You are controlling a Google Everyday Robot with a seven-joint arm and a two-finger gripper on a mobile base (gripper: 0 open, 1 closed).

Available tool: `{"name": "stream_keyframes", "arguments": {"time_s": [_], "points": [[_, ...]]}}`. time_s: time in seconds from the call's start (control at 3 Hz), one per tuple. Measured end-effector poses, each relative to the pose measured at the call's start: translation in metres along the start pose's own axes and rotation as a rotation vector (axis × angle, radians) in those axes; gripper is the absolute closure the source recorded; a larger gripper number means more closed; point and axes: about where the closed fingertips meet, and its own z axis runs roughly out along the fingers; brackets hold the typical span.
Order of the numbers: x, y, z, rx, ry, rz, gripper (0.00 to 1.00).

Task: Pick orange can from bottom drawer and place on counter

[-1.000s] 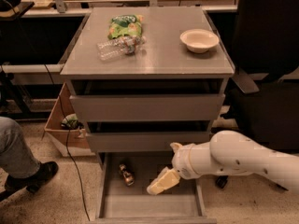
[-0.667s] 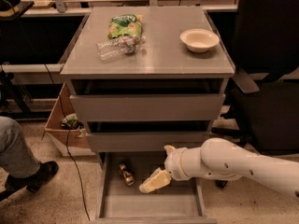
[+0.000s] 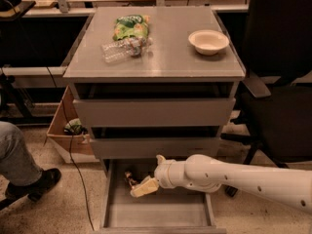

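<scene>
The bottom drawer [image 3: 161, 214] is pulled open at the foot of the grey cabinet. The orange can [image 3: 129, 179] lies in its back left corner, small and partly hidden by the gripper. My gripper [image 3: 143, 187] reaches in from the right on a white arm, its cream fingers [image 3: 146, 186] pointing left, just right of and touching or nearly touching the can. The counter [image 3: 165, 52] is the cabinet's flat grey top, above.
On the counter lie a clear plastic bottle [image 3: 124, 48], a green snack bag [image 3: 130, 26] and a white bowl [image 3: 208, 41]. A black chair [image 3: 280, 96] stands at the right. A cardboard box [image 3: 66, 130] and a person's leg and shoe [image 3: 29, 179] are at the left.
My arm and gripper have moved left across the open drawer, from its middle towards the can in the back left corner.
</scene>
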Motion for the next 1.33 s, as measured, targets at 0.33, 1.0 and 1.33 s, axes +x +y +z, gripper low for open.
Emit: {"name": "stream_keyframes", "arguments": {"time_s": [0.33,1.0,1.33], "points": [[0.028,-0.009,0.050,0.015,0.007,-0.026,0.00],[0.040,-0.010,0.064,0.027,0.020,-0.034,0.00],[0.080,-0.035,0.094,0.043,0.034,-0.017,0.00]]}}
